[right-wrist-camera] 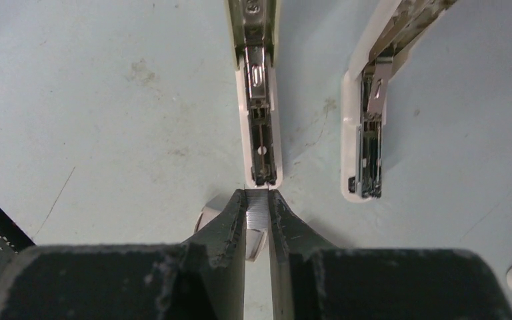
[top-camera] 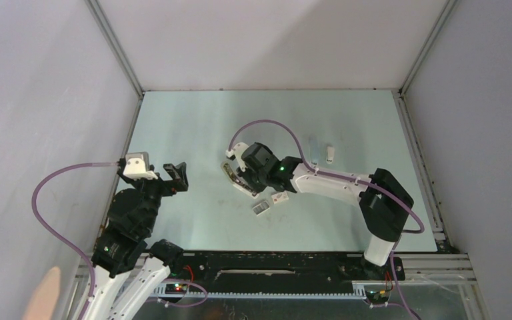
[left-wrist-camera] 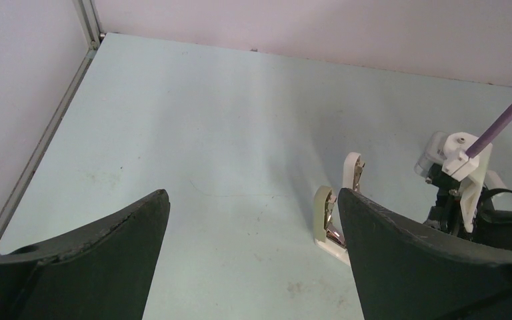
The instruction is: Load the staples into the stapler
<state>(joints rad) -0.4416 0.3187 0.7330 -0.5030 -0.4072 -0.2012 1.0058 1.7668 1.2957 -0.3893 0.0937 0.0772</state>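
Observation:
The white stapler (right-wrist-camera: 260, 133) stands open on the table, its metal staple channel facing up and its top half (right-wrist-camera: 367, 133) raised above it. My right gripper (right-wrist-camera: 258, 195) is shut on a short silvery strip of staples (right-wrist-camera: 258, 210), held right at the near end of the channel. From above, the right gripper (top-camera: 243, 180) hangs over the stapler (top-camera: 229, 171). A small white tray (top-camera: 261, 208) with more staples lies just in front of it. My left gripper (left-wrist-camera: 253, 193) stands open and empty, left of the stapler (left-wrist-camera: 321, 213).
A small white box sleeve with a red mark (top-camera: 280, 199) lies beside the tray. Two small objects, a pale blue one (top-camera: 313, 153) and a white one (top-camera: 331, 153), lie farther back on the right. Grey walls close the table in on three sides.

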